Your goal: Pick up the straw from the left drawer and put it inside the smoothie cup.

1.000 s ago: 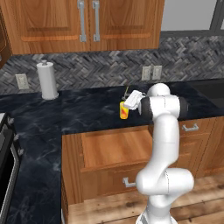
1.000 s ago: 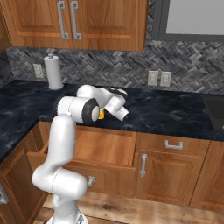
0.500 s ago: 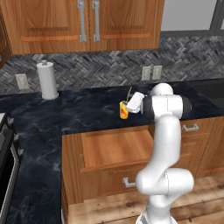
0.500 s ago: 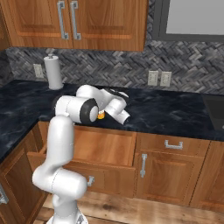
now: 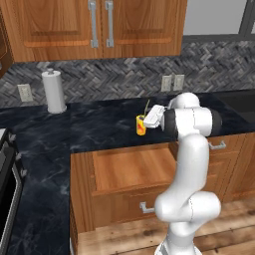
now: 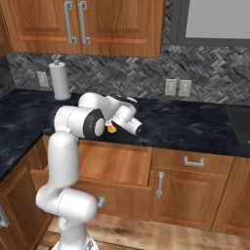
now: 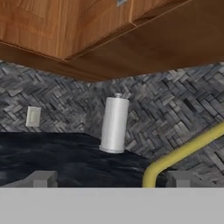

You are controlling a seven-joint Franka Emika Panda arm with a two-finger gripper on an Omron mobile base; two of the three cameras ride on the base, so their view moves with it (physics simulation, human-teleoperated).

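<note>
The yellow smoothie cup (image 5: pixel 141 125) with its red-orange mark stands on the black counter near the front edge, above the open left drawer (image 5: pixel 130 168). The thin straw (image 5: pixel 147 106) rises tilted out of the cup. My gripper (image 5: pixel 150 117) hovers just right of the cup's rim, open, with the straw apart from its fingers. In the hand view the olive-yellow straw (image 7: pixel 182 151) curves up past the right fingertip (image 7: pixel 179 178), and the gripper (image 7: pixel 110 179) stands wide open. From the right, the arm hides most of the cup (image 6: pixel 112 129); the drawer (image 6: pixel 110 164) shows a bare wooden floor.
A white paper-towel roll (image 5: pixel 54 92) stands at the back left of the counter by a wall outlet (image 5: pixel 22 92). Upper cabinets (image 5: pixel 99 25) hang above. A stove edge (image 5: pixel 9 184) lies at far left. Closed drawers and doors (image 6: pixel 195 161) sit right of the open drawer.
The gripper has opened and let go of the straw, which now stands in the cup. The hand has drawn slightly back to the right of the cup.
</note>
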